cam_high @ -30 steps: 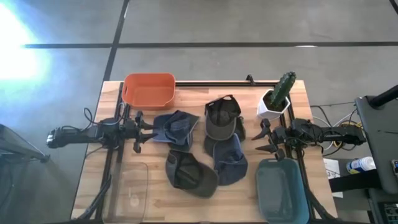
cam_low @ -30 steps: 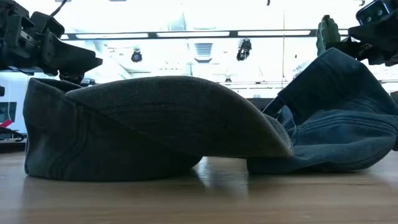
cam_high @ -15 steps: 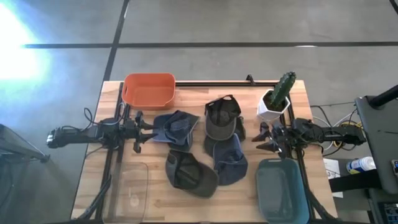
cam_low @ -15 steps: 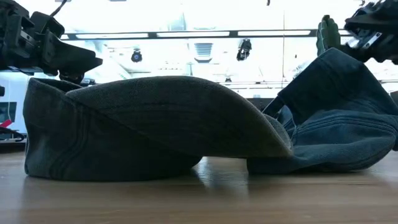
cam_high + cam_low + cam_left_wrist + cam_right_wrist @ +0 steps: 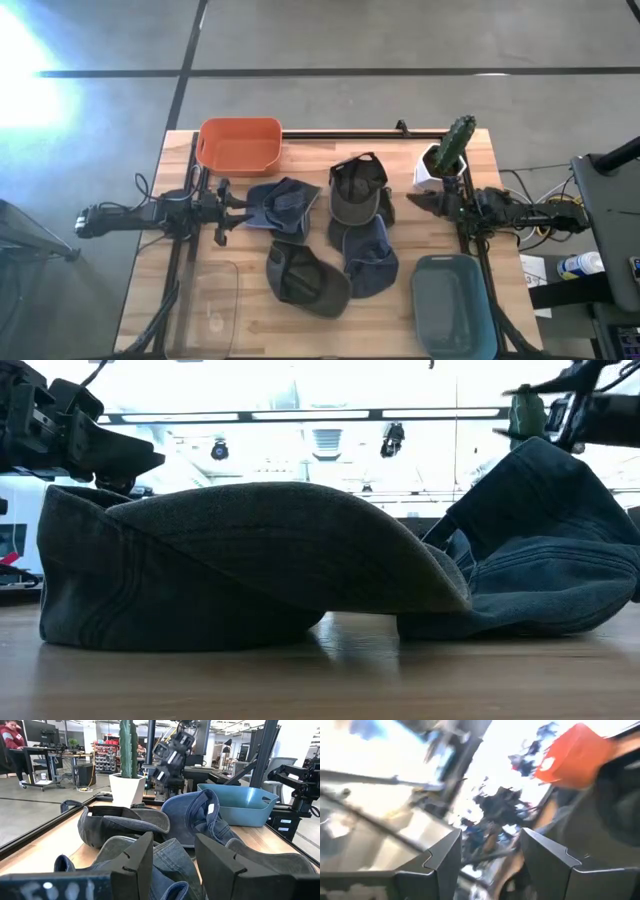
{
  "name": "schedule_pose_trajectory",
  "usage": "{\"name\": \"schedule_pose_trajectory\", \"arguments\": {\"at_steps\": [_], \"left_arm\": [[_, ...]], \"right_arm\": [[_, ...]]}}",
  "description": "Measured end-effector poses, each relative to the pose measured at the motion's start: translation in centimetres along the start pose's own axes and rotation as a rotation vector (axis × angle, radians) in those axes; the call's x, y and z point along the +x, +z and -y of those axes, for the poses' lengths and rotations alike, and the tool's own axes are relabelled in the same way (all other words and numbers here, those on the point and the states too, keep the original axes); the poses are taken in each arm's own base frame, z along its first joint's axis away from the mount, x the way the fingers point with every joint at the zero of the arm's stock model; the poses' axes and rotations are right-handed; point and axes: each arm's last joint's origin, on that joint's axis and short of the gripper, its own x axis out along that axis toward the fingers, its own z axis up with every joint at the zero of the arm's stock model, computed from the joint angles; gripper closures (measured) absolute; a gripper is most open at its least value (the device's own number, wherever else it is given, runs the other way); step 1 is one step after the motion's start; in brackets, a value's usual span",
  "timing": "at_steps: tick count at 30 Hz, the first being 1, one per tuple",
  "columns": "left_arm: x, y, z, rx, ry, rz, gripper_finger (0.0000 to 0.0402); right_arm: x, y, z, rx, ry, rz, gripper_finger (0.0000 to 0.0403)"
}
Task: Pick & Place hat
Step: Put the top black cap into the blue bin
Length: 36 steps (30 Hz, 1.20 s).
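Note:
Several caps lie on the wooden table: a blue denim cap (image 5: 283, 205), a dark grey-green cap (image 5: 357, 190), a second blue cap (image 5: 367, 258) and an olive cap (image 5: 305, 280), which fills the low view (image 5: 250, 560). My left gripper (image 5: 222, 210) is open at the denim cap's left edge; in its wrist view its fingers (image 5: 172, 860) stand on either side of the denim (image 5: 167, 870) without clear touch. My right gripper (image 5: 415, 200) is open, rolled on its wrist, and hovers right of the grey-green cap, beside the cactus pot (image 5: 440, 165).
An orange bin (image 5: 240, 145) stands at the far left, a teal bin (image 5: 452, 305) at the near right and a clear bin (image 5: 210, 305) at the near left. A black rail runs along the far edge. The cactus (image 5: 127, 750) rises close to my right arm.
My right gripper has moved from over the teal bin's far rim toward the table's far edge, up beside the cactus pot, and has rolled about its wrist, so its fingers now stand one above the other. The left arm and the caps have kept still.

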Motion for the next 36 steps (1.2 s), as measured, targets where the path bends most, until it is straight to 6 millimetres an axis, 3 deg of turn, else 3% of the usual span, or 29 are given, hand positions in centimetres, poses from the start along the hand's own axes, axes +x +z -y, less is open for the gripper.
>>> {"name": "schedule_pose_trajectory", "arguments": {"at_steps": [7, 17, 22, 26, 36], "left_arm": [[0.0, 0.0, 0.0, 0.0, 0.0, 0.001, 0.0262], [0.0, 0.0, 0.0, 0.0, 0.0, 0.002, 0.0262], [0.0, 0.0, 0.0, 0.0, 0.0, 0.002, 0.0262], [0.0, 0.0, 0.0, 0.0, 0.0, 0.002, 0.0262], [0.0, 0.0, 0.0, 0.0, 0.0, 0.003, 0.0262]], "right_arm": [[1.4, -1.3, 1.9, 0.114, -0.234, -0.107, 0.0204], [6.4, -0.9, 0.8, 0.078, -0.792, -0.183, 0.0204], [9.8, -0.1, 1.3, 0.119, -0.895, -0.133, 0.0204], [11.6, 0.4, 3.0, 0.186, -0.99, -0.158, 0.0204], [16.1, -0.3, 5.0, 0.19, -1.089, -0.263, 0.0206]]}}
